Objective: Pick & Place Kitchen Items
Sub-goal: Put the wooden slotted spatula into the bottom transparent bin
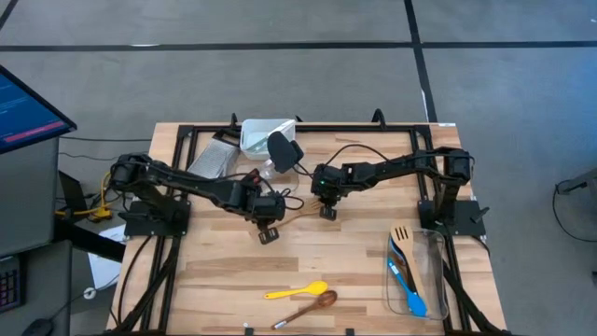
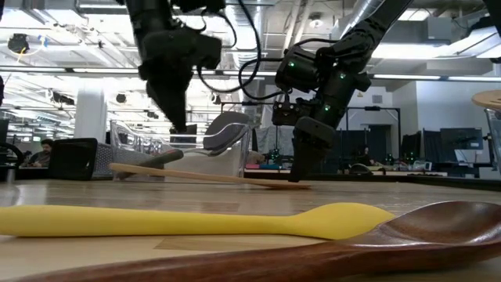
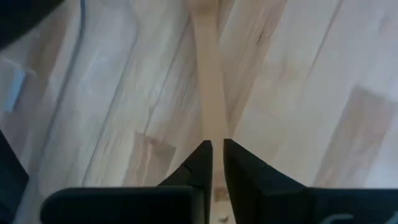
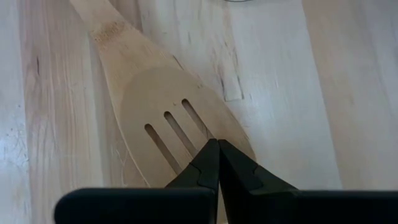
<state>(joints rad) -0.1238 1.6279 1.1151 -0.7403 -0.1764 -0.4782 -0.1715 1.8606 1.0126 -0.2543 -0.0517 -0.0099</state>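
A pale wooden slotted turner (image 2: 203, 176) is at the table's middle, its handle tilted up off the table; its slotted head (image 4: 155, 99) is under my right gripper (image 1: 327, 214), which is shut with its tips on the head. My left gripper (image 1: 268, 235) hangs above the turner's handle (image 3: 208, 74), clear of it, its fingers a narrow gap apart (image 3: 217, 149). Near the front edge lie a yellow silicone spoon (image 1: 297, 291) and a dark wooden spoon (image 1: 308, 306), flat on the wood. My right gripper has its shut fingertips (image 4: 208, 155) on the turner's slotted head, beside the slots (image 4: 186, 121). The fingers come from above, slanting down from the table's right side. The head lies on the table under them (image 2: 301, 184).
A clear tub (image 1: 431, 280) at the right front holds blue utensils and a wooden turner. At the far middle another clear tub (image 1: 261, 135) holds a black utensil (image 1: 283, 149); a silvery bag (image 1: 213, 159) lies beside it. A black frame (image 1: 177, 149) rims the table.
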